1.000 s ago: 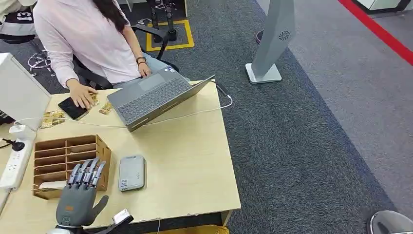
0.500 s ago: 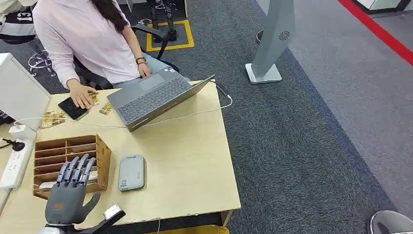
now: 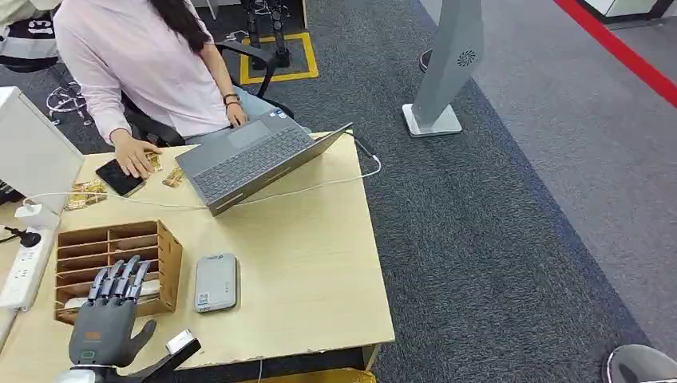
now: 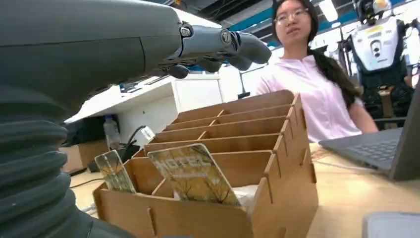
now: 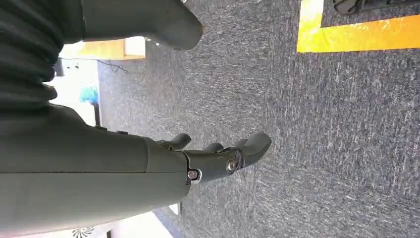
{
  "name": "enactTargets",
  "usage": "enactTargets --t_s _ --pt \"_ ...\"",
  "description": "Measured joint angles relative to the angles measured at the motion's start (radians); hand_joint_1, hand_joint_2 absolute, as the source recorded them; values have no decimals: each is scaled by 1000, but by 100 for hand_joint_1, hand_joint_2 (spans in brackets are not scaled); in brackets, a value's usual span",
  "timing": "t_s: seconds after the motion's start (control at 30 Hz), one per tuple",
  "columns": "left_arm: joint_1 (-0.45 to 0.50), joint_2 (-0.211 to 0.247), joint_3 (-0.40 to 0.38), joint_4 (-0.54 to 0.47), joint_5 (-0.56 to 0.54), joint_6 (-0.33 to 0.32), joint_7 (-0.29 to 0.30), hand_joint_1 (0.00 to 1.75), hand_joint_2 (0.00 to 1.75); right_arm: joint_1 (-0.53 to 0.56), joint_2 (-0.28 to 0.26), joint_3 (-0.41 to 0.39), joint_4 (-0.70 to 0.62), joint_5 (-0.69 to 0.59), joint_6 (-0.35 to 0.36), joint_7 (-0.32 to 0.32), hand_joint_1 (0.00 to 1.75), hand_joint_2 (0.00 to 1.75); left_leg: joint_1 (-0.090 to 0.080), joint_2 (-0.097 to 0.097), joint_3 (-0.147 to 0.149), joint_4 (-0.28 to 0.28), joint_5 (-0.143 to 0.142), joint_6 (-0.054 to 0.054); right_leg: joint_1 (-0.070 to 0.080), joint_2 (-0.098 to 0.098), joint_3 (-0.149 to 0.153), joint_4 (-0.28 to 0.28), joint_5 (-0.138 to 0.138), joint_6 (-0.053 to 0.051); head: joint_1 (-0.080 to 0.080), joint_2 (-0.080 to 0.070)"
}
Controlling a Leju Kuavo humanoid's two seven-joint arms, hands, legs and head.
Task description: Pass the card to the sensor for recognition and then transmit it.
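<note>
The left robot hand (image 3: 106, 317) hovers spread and empty over the wooden organizer (image 3: 116, 267), cards (image 4: 193, 173) standing inside; card reader (image 3: 216, 282) at three o'clock. Coming down crooked, fingers could jam against dividers.

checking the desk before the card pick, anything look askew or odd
The laptop sits skewed, one corner overhanging the table edge by the person. Two cards stand tilted in the wooden rack. Nothing is spilled or damaged.
</note>
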Motion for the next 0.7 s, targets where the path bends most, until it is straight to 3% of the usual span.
enactTargets --t_s 0.7 --pt "-16 5 16 21 -2 -44 35 0 175 0 0 7 0 -7 10 2 0 175 0 0 0 0 0 0 0 0 0 0 0 0 0 0"
